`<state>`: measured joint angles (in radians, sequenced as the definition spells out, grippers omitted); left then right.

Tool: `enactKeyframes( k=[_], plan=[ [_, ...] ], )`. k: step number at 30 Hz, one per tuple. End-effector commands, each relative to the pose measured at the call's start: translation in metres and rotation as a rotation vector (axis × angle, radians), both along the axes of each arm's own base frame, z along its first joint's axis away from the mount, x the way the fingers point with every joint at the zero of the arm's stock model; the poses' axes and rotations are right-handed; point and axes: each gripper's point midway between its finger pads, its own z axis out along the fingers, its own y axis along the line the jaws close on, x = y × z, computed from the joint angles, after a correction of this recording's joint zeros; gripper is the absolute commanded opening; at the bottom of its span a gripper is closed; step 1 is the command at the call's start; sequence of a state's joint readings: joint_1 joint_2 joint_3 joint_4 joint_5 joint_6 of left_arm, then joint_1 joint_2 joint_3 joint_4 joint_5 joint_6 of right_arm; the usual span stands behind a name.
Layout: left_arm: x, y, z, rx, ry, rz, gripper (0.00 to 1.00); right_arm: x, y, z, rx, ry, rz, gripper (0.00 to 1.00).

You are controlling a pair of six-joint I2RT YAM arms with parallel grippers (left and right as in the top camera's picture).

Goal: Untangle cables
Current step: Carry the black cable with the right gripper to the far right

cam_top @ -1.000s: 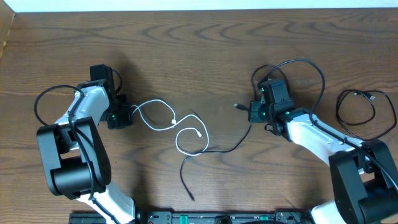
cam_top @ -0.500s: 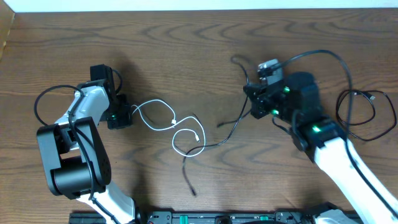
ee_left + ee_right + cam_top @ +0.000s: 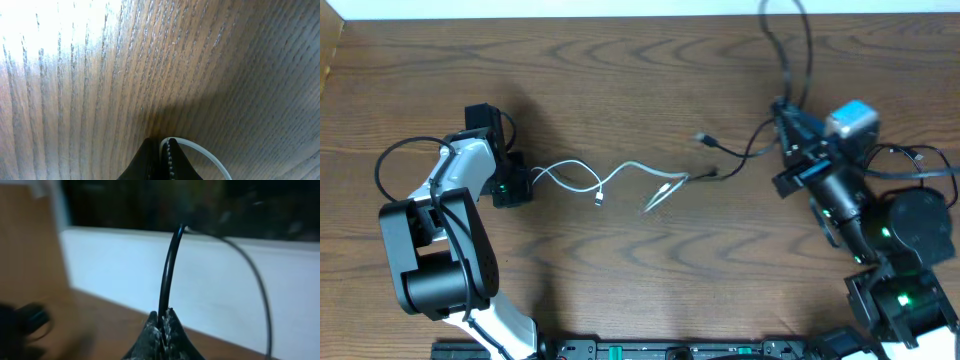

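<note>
L end effector (image 3: 160,145) clamped on white cable (image 3: 200,149); R end effector (image 3: 161,317) clamped on black cable (image 3: 167,275), loop cut off at overhead top edge.

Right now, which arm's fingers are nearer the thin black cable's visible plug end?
Right: its fingers hold the thin black cable close to that plug; the left fingers pinch the thin white cable far across the wooden table.

A dark brown wooden tabletop (image 3: 650,100) with strong grain fills the overhead view. A white panel (image 3: 570,8) runs along its far edge. Bright glare (image 3: 50,30) washes one patch.
</note>
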<state>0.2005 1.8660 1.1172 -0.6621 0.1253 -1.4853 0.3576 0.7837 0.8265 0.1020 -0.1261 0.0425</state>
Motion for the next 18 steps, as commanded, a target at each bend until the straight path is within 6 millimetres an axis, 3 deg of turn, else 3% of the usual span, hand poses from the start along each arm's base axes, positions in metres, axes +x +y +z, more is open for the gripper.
enactKeyframes(
  k=[1, 4, 7, 12, 18],
  plan=[
    [-0.008, 0.004, -0.005, 0.014, 0.034, 0.001, 0.08, 0.011, -0.052, 0.013, 0.020, -0.025, -0.311, 0.01],
    [-0.008, 0.004, -0.005, 0.014, 0.034, 0.001, 0.08, 0.016, -0.094, 0.004, 0.073, 0.023, -0.552, 0.01],
    [-0.008, 0.004, -0.005, 0.014, 0.034, 0.001, 0.07, 0.018, -0.118, -0.014, 0.131, 0.098, -0.699, 0.01],
    [-0.008, 0.004, -0.005, 0.014, 0.034, 0.001, 0.08, 0.031, -0.118, -0.064, 0.065, 0.268, -0.745, 0.01],
    [-0.008, 0.004, -0.005, 0.014, 0.034, 0.001, 0.07, 0.046, -0.112, -0.142, -0.021, 0.522, -0.782, 0.01]
  ],
)
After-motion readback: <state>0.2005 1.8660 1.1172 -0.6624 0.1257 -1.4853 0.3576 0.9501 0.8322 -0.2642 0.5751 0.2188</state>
